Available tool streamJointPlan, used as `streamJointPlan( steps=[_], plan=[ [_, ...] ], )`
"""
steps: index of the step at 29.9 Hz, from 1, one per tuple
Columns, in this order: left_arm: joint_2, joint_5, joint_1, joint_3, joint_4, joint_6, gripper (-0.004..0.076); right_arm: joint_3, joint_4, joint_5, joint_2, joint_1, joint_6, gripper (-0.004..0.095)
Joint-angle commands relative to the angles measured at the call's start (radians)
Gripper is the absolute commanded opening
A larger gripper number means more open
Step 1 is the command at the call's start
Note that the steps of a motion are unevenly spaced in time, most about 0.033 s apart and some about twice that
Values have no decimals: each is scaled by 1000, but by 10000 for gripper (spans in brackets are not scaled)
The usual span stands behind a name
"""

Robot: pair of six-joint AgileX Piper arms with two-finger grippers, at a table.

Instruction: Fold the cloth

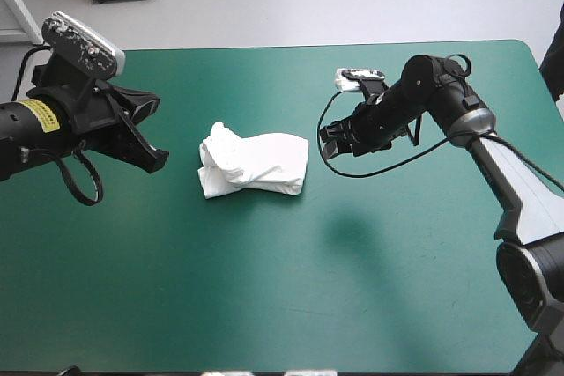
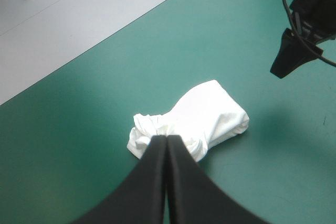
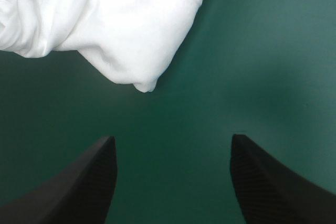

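The white T-shirt (image 1: 254, 165) lies as a folded, rumpled bundle on the teal-green cover, a little left of the table's middle. My left gripper (image 1: 159, 158) hovers to its left, apart from it, fingers shut in a pointed arch with nothing held. In the left wrist view its tip (image 2: 167, 139) overlaps the crumpled near end of the T-shirt (image 2: 205, 114). My right gripper (image 1: 328, 143) hangs just right of the bundle, open and empty. In the right wrist view the T-shirt (image 3: 121, 30) sits ahead of the right gripper (image 3: 172, 139), not between the fingers. The right gripper (image 2: 283, 64) also shows in the left wrist view.
Bare teal-green cover (image 1: 282, 288) stretches between the bundle and the table's front edge. The far edge (image 1: 300, 45) runs behind both arms, with grey floor beyond it.
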Motion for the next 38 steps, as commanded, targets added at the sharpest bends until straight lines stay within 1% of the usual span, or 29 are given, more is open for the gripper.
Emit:
streamJointPlan(
  steps=[1,9,12,15,22,24,26,29,30,31,33,35,37,38],
  plan=[
    [-22,-10,0,-15,-5,-10,-10,53,169,-130,-31,-11,-68,586],
    [-22,-14,0,-15,-5,-10,-10,56,426,-187,141,-12,-190,586],
    [-22,-14,0,-15,-5,-10,-10,56,464,-208,191,-12,-220,586],
    [-22,-18,0,-15,-5,-10,-10,54,496,-222,231,-12,-221,586],
    [-19,-21,0,-15,-7,-10,-10,45,571,-235,297,-10,-263,586],
    [-16,-21,0,-15,-9,-10,-10,45,591,-244,311,-3,-267,570],
    [-15,-21,0,-15,-9,-10,-10,45,584,-249,321,8,-269,521],
    [-12,-23,0,-15,-9,-10,-10,45,581,-252,328,31,-317,355],
    [-11,-23,0,-15,-9,-10,-10,45,581,-258,330,39,-333,254],
    [-11,-23,0,-15,-9,-10,-10,45,581,-266,330,46,-350,177],
    [-11,-23,0,-15,-9,-10,-10,45,578,-283,332,49,-368,-24],
    [-11,-23,0,-15,-9,-10,-10,45,554,-295,332,47,-368,4],
    [-11,-23,0,-15,-9,-10,-10,39,495,-302,324,40,-344,3],
    [-11,-23,0,-15,-11,-10,-10,33,445,-305,320,38,-326,3]
  ],
)
